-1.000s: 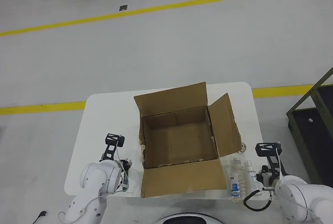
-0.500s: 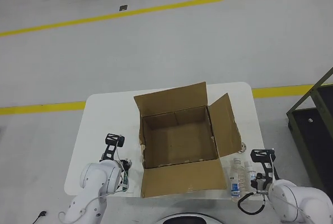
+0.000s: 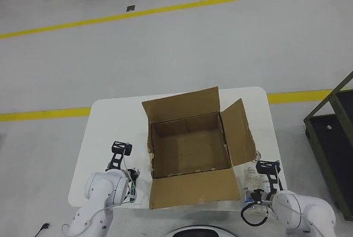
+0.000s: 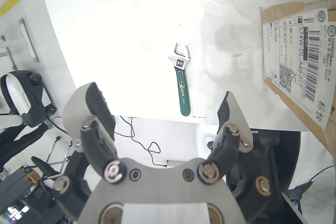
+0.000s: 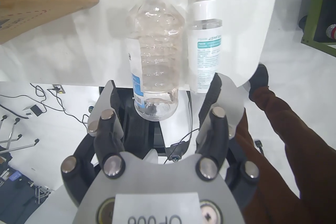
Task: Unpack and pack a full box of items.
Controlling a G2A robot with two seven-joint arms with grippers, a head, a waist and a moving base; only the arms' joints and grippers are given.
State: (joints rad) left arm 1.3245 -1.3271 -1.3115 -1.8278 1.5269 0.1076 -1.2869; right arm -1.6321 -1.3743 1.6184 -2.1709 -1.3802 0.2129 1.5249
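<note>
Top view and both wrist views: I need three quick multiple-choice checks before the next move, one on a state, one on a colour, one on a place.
1. The box is:
A. taped shut
B. open with its flaps spread
C. tipped on its side

2. The wrench has a handle that is:
A. red
B. yellow
C. green

3. The water bottle lies:
A. on the table beside the spray bottle
B. inside the box
C. on the floor

Answers:
1 B, as the top view shows the flaps folded out and the bare bottom.
2 C, as the left wrist view shows a green grip.
3 A, as the right wrist view shows both lying side by side.
</note>
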